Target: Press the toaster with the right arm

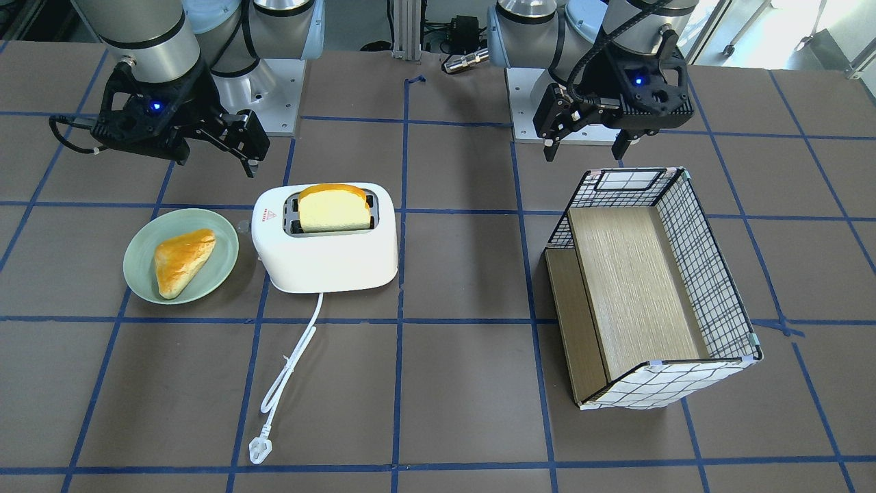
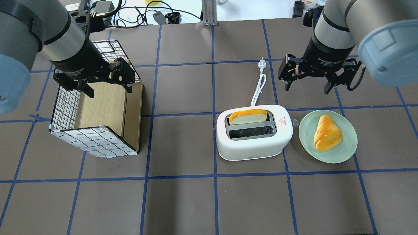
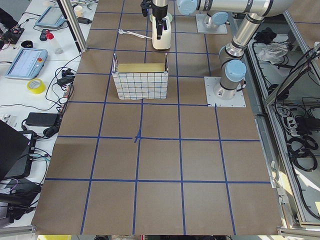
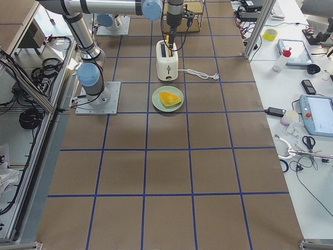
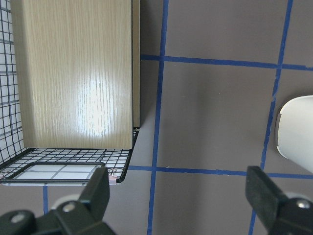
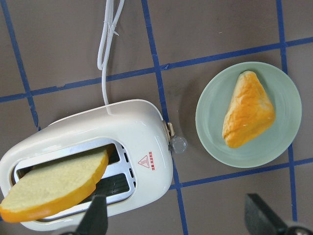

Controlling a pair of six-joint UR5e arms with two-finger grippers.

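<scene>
From the overhead view I read the toaster mid-table, with a bread slice in its far slot. The plate sits just beside it on the robot's right (pastry on it). The basket is well apart, on the robot's left. The cord trails away from the robot.

The front-facing camera sits across the table and looks steeply down, with the arm bases along its top edge. The toaster, green plate and wire basket fill its middle. The overhead camera looks forward and down from behind the robot's shoulders at the same three things, mirrored left to right. The two side cameras hang high and far off at opposite ends of the table, each looking along it. The left wrist camera looks straight down, close over the basket's corner and one end of the toaster. The right wrist camera, equally close, takes in toaster and plate.
</scene>
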